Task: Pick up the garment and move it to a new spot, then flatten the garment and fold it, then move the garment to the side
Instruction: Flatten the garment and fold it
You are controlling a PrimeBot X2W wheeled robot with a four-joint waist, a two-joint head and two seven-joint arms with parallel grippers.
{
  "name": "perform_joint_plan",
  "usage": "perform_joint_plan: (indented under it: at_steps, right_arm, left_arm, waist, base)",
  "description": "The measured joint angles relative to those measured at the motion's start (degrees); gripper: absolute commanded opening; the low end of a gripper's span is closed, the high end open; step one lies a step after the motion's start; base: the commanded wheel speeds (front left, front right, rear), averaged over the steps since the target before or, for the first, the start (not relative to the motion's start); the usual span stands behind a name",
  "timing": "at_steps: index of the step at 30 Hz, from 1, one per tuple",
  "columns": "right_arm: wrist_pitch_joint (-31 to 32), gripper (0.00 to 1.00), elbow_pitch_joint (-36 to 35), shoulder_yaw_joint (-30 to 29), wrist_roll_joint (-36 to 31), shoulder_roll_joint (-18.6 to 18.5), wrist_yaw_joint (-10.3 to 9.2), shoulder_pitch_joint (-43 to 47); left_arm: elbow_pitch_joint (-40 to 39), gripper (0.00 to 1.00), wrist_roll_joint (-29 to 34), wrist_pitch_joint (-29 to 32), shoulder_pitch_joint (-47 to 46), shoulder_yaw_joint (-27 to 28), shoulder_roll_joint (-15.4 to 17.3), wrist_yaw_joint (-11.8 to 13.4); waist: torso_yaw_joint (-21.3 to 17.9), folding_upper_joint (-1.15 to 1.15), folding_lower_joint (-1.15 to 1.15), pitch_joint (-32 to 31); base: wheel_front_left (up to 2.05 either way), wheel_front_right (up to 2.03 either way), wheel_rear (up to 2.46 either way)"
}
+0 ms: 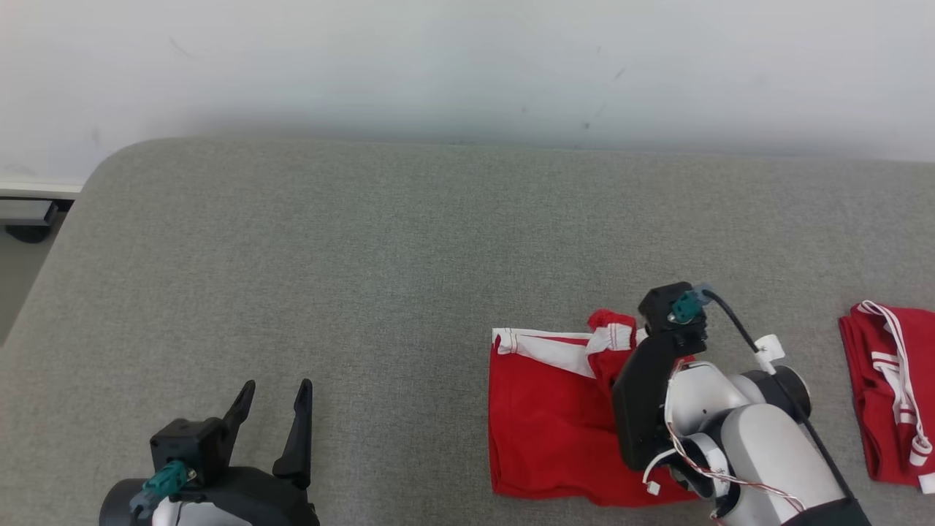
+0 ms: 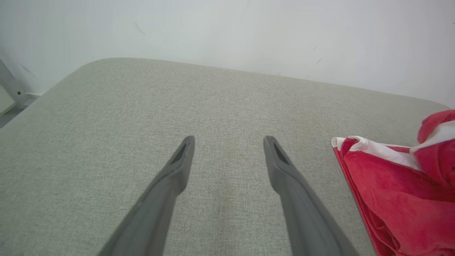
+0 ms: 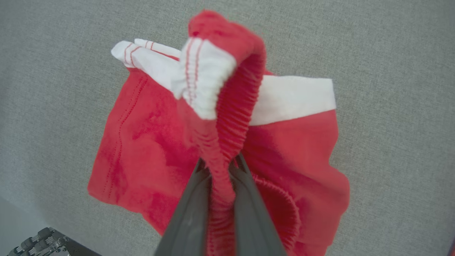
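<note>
While the left pincer (image 1: pixel 277 385) gapes empty, the right pincer (image 3: pixel 221 163) clamps the red garment (image 1: pixel 548 424) (at its waistband).

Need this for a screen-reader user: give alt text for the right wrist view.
The right gripper is shut on the ribbed waistband of a red garment with white trim, holding that part raised while the rest lies on a grey fabric surface.

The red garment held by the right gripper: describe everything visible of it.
The red garment looks like soft knit shorts with white trim bearing red stitch lines. Most of it lies rumpled on the grey padded surface. Its gathered elastic waistband stands up in a peak, pinched by the right gripper, which is shut on it.
</note>
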Motion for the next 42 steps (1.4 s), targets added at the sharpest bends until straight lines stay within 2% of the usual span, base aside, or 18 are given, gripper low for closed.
perform_joint_plan:
  at_steps: [10, 25, 26, 27, 28, 34, 42]
  right_arm:
    - [0.38, 0.00, 3.18, 4.31, 0.32, 0.04, -1.48, -3.12]
    - [-1.21, 0.00, 6.73, 9.65, 5.77, -0.03, -3.47, -6.09]
    - [-1.27, 0.41, 7.04, 9.79, 5.83, -0.03, -3.47, -6.37]
    - [-1.75, 0.64, 7.13, 9.92, 6.02, -0.04, -3.47, -6.45]
    - [-2.01, 1.00, 7.21, 10.07, 6.19, -0.03, -3.47, -6.45]
    - [-3.76, 1.00, 6.57, 11.44, 8.50, -0.04, -3.48, -6.52]
    - [-7.69, 1.00, 1.77, 10.77, 9.42, -0.03, -3.53, -8.73]
  left_arm:
    - [-0.02, 1.00, 0.00, 0.00, 0.02, -0.47, -0.25, -0.41]
    - [0.04, 1.00, -0.01, 0.00, -0.04, -1.07, -0.86, -0.42]
    - [0.04, 1.00, -0.07, -0.01, -0.04, -1.00, -0.85, -0.42]
    - [0.04, 1.00, -0.09, -0.01, -0.04, -0.97, -0.85, -0.42]
    - [0.04, 1.00, -0.09, -0.01, -0.04, -0.91, -0.82, -0.42]
    - [0.08, 1.00, -0.16, -0.01, -0.04, -0.67, -0.78, -0.41]
    - [0.03, 1.00, -0.41, -0.46, 0.04, 0.59, -0.19, -0.15]
  waist:
    - [1.38, 0.00, 0.00, 0.01]
    - [3.07, 0.00, 0.00, 1.12]
    - [3.12, 0.00, 0.00, 1.17]
    - [3.15, 0.00, 0.00, 1.20]
    - [3.17, 0.00, 0.00, 1.24]
    - [3.04, 0.00, 0.00, 1.36]
    - [1.92, 0.00, 0.00, 1.12]
  base:
    - [0.00, 0.00, 0.00]
    - [0.00, 0.00, 0.00]
    - [0.00, 0.00, 0.00]
    - [0.00, 0.00, 0.00]
    - [0.00, 0.00, 0.00]
    - [0.00, 0.00, 0.00]
    - [0.00, 0.00, 0.00]
